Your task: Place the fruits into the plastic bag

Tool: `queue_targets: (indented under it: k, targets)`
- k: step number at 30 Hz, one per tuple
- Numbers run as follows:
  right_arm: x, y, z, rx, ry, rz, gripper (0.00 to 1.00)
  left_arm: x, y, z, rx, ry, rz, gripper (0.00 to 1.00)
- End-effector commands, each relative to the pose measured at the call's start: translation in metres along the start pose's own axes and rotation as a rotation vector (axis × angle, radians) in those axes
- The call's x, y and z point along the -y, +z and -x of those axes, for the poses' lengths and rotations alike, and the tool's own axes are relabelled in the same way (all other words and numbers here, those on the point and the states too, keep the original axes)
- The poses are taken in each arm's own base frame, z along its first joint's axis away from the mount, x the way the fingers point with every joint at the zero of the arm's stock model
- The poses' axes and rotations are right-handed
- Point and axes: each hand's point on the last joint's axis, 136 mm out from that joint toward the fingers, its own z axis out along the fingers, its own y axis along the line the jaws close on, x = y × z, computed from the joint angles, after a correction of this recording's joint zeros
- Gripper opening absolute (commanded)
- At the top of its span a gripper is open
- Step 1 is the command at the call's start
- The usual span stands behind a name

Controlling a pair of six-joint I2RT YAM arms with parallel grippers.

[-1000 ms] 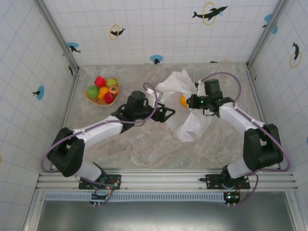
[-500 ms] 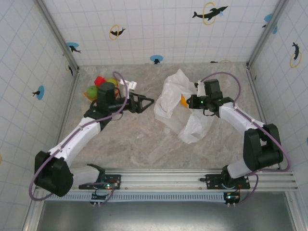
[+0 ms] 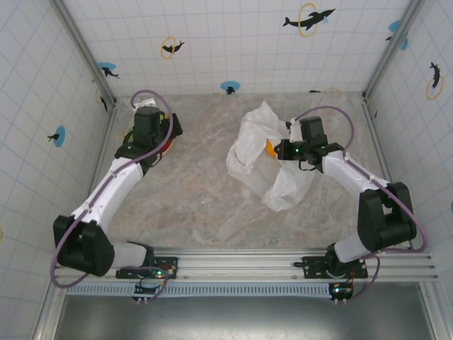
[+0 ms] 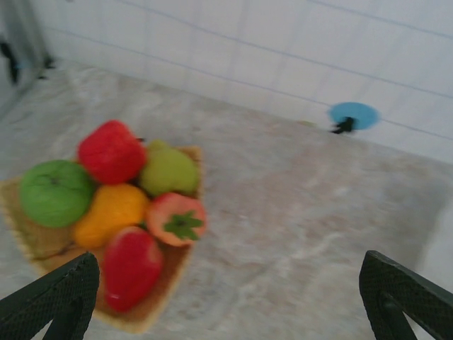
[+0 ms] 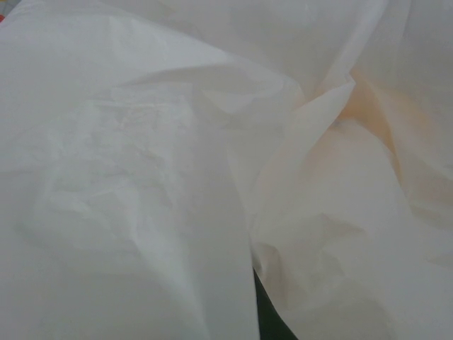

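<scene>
"Red, green, orange: the fruits (image 4: 120, 212) sit heaped in the tray (image 4: 35, 244), with the left gripper (image 4: 226, 290) spread wide near them."
"Then centre on one outer fruit before closing. And the plastic bag (image 3: 265, 166)?"
"Right of centre. The right gripper (image 3: 289, 149) is at its mouth; I can't tell its grip."

1. Setting: a robot test cell in a lab, not a home or a shop.
2. Enclosure: white gridded wall panels (image 3: 233, 49) close off three sides, held by aluminium corner posts (image 3: 85, 53).
3. Wall markers: dolphin stickers (image 3: 308, 18), some inside yellow rings, others on blue discs (image 3: 229, 86).
4. Mounting: the left arm (image 3: 113, 188) and right arm (image 3: 347, 170), both white and black, are bolted to an aluminium rail (image 3: 241, 263) at the near edge of a marble-pattern table (image 3: 205, 205).
5. Wiring: exposed purple cables (image 3: 333, 112) loop along both arms.
</scene>
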Motion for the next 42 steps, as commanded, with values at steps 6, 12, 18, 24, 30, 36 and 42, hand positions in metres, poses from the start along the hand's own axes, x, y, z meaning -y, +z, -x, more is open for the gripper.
queue_targets:
  k: [6, 12, 18, 24, 30, 36, 42]
  targets:
    - [-0.01, -0.004, 0.012, 0.032, -0.041, 0.027, 0.0, -0.064, 0.068, 0.014, -0.035, -0.059, 0.21, 0.97]
    - [-0.008, -0.005, 0.011, 0.031, -0.047, 0.02, 0.0, -0.096, 0.112, 0.007, -0.103, -0.117, 0.241, 0.97]
    - [-0.012, -0.002, 0.01, 0.028, -0.028, 0.045, 0.0, -0.105, 0.152, 0.0, -0.163, -0.128, 0.211, 0.96]
    - [-0.013, -0.001, 0.009, 0.023, -0.029, 0.045, 0.0, -0.115, 0.183, -0.01, -0.223, -0.121, 0.223, 0.95]
    - [-0.014, -0.002, 0.012, 0.026, -0.036, 0.042, 0.0, -0.117, 0.2, -0.018, -0.255, -0.124, 0.22, 0.93]
    - [-0.013, -0.001, 0.01, 0.02, -0.033, 0.041, 0.0, -0.115, 0.208, -0.024, -0.275, -0.12, 0.203, 0.86]
    - [-0.012, -0.001, 0.008, 0.017, -0.032, 0.039, 0.0, -0.113, 0.211, -0.025, -0.279, -0.123, 0.19, 0.74]
